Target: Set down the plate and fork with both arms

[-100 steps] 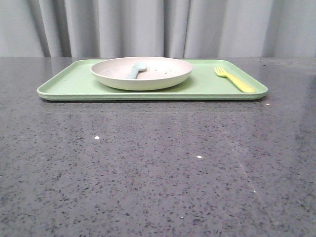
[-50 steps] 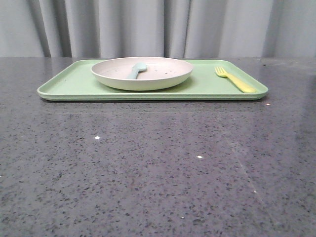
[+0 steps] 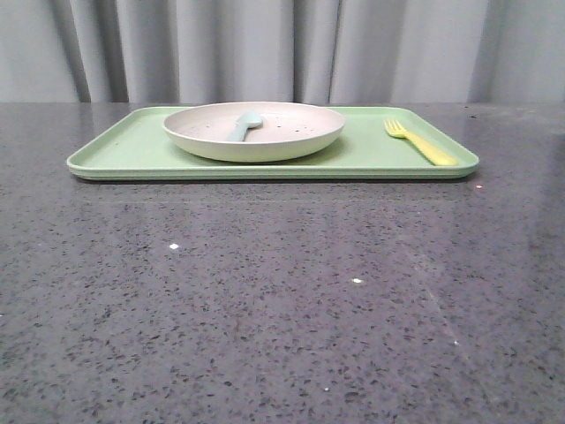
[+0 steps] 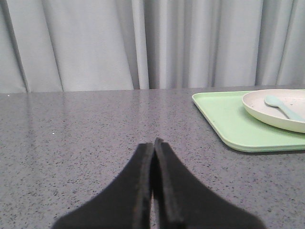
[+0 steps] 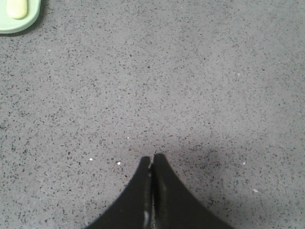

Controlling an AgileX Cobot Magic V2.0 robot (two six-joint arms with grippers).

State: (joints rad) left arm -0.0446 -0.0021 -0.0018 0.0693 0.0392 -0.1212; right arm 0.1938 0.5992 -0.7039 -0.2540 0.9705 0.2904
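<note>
The cream speckled plate (image 3: 254, 131) rests on the light-green tray (image 3: 132, 150) at the far side of the table, with a pale blue spoon (image 3: 244, 124) lying in it. On the tray's right end lies the yellow fork (image 3: 422, 142). In the left wrist view the plate (image 4: 271, 112) and the tray's corner (image 4: 224, 112) show far off to one side of my left gripper (image 4: 153, 141), which is shut and empty. My right gripper (image 5: 152, 157) is shut and empty over bare stone; the fork's handle end (image 5: 17, 8) shows far off on the tray corner. Neither gripper shows in the front view.
The table is dark grey speckled stone (image 3: 282, 291). A grey curtain (image 3: 282, 49) hangs behind the tray. The spoon (image 4: 284, 106) also shows in the plate in the left wrist view.
</note>
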